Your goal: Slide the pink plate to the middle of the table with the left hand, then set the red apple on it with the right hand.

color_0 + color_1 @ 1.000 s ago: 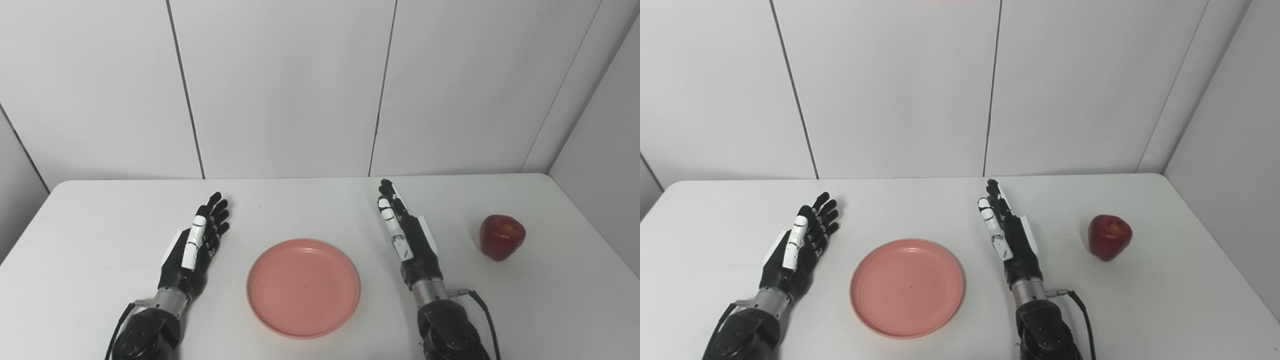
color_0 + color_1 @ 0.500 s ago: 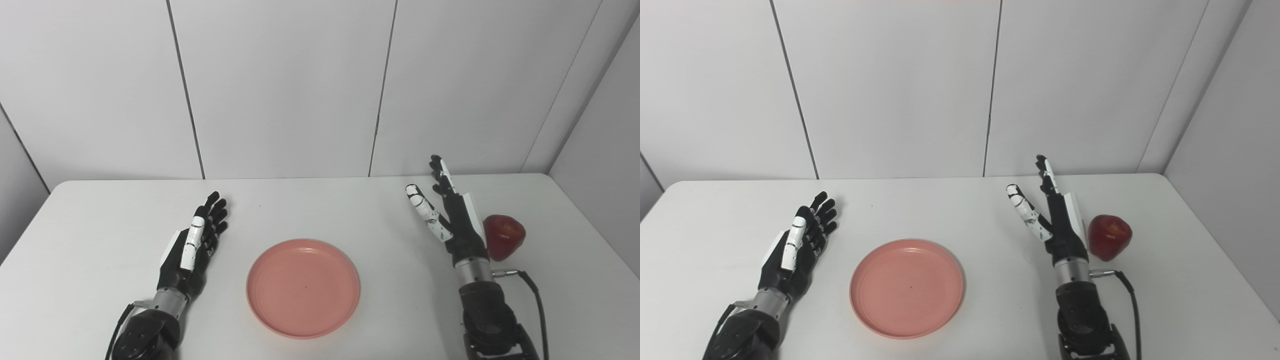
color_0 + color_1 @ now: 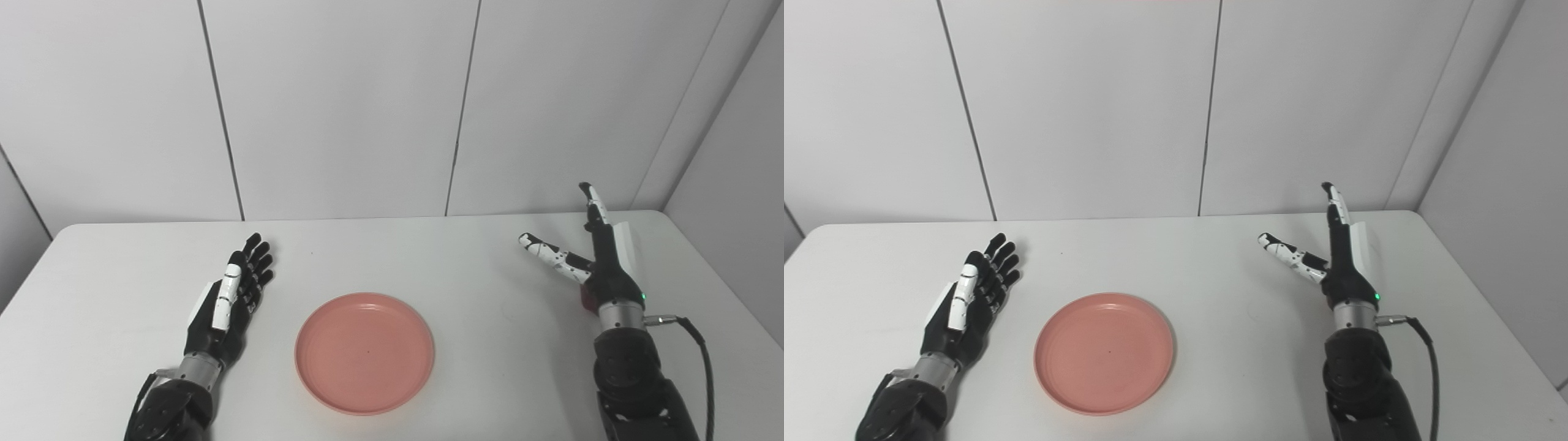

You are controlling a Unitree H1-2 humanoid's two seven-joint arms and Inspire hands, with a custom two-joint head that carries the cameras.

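While the pink plate already sits about mid-table, just to the right of your left hand, the slide step looks done to me; judgement only, from where it lies.

Left hand: on its edge on the table, fingers straight and apart, holding nothing, clear of the plate rim.

Right hand: raised, edge-on, thumb splayed out to its left, fingers pointing up and away. Released, nothing in it that I can see.

Apple: you only get a sliver of red in the left eye view, right behind the base of the right hand at the wrist. In the right eye view the hand hides it completely. So it's on the table directly behind that hand, well to the right of the plate. Can't tell whether the palm touches it.

Left to do, as I read it: close the right hand on the apple, lift, carry it left to the plate, set it down. Grasp not yet made.

Writing: none readable. No brand or label on plate, hands, or wall panels. Only marking is a small green light on the right wrist.
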